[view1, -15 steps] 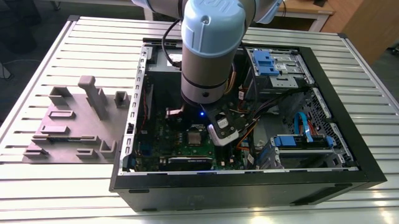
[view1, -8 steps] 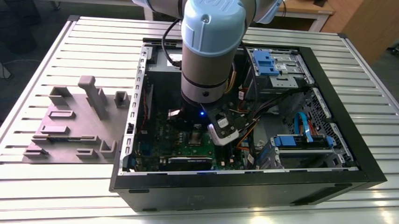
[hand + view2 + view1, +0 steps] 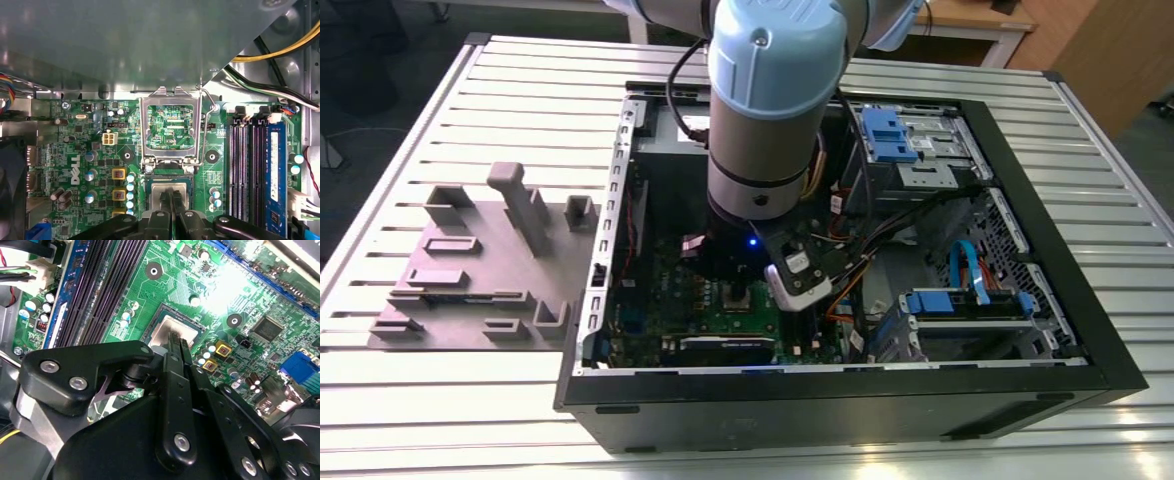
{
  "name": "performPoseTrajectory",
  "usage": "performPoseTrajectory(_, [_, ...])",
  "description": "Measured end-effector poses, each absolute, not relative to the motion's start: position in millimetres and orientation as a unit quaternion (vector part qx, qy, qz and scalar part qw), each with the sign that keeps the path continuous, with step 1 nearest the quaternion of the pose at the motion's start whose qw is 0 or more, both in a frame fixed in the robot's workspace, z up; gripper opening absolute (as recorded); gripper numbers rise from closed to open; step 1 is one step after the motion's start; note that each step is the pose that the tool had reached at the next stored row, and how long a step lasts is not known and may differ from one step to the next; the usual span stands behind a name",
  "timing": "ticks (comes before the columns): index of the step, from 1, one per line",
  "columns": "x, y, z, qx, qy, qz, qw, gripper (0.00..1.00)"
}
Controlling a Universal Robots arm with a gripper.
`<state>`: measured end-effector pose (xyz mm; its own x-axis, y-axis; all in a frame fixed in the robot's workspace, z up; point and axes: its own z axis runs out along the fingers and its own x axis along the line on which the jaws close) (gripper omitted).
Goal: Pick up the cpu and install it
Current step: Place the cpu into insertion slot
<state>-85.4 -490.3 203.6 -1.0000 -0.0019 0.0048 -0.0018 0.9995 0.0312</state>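
The cpu (image 3: 155, 195) (image 3: 165, 331), a flat silvery square, lies in the socket of the green motherboard (image 3: 90, 150) (image 3: 165, 280). My gripper (image 3: 171, 194) (image 3: 176, 341) is right over its middle. Its two black fingers are pressed together, tips on or just above the metal top, and nothing is held between them. Beside the socket, the metal load frame (image 3: 145, 130) stands flipped open, with its wire lever (image 3: 212, 107) raised. In the exterior view the arm reaches down into the open computer case (image 3: 854, 400), and the gripper (image 3: 738, 297) is low over the board.
Black and blue memory slots (image 3: 250, 170) (image 3: 100, 285) run beside the socket. A large grey metal box (image 3: 125, 40) overhangs the board, with yellow and black cables (image 3: 280, 50) near it. Blue drive bays (image 3: 907, 140) sit in the case. A grey fixture (image 3: 480, 260) lies on the slatted table.
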Motion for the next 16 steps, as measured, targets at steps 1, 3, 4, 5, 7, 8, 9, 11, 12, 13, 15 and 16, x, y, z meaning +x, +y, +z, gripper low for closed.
performPoseTrajectory(1, [-85.4,-490.3,203.7,0.001,-1.0,-0.016,0.002,0.16])
performPoseTrajectory(3, [-85.4,-490.3,204.1,0.001,-1.0,-0.016,0.002,0.16])
performPoseTrajectory(4, [-85.4,-490.3,204.3,0.001,-1.0,-0.016,0.002,0.16])
performPoseTrajectory(5, [-85.4,-490.3,204.4,0.001,-1.0,-0.016,0.002,0.16])
performPoseTrajectory(7, [-85.4,-490.0,205.3,0.001,-1.0,-0.015,0.002,0.16])
performPoseTrajectory(8, [-85.4,-489.9,205.4,0.001,-1.0,-0.015,0.002,0.16])
performPoseTrajectory(9, [-85.5,-489.9,205.3,0.001,-1.0,-0.016,0.002,0.16])
performPoseTrajectory(11, [-85.6,-489.8,203.7,0.001,-1.0,-0.016,0.002,0.16])
performPoseTrajectory(12, [-86.3,-489.8,202.2,0.001,-1.0,-0.016,0.002,0.16])
performPoseTrajectory(13, [-86.5,-489.9,201.9,0.001,-1.0,-0.016,0.002,0.16])
performPoseTrajectory(15, [-86.5,-489.9,201.9,0.001,-1.0,-0.016,0.002,0.16])
performPoseTrajectory(16, [-86.5,-489.9,201.9,0.001,-1.0,-0.016,0.002,0.16])
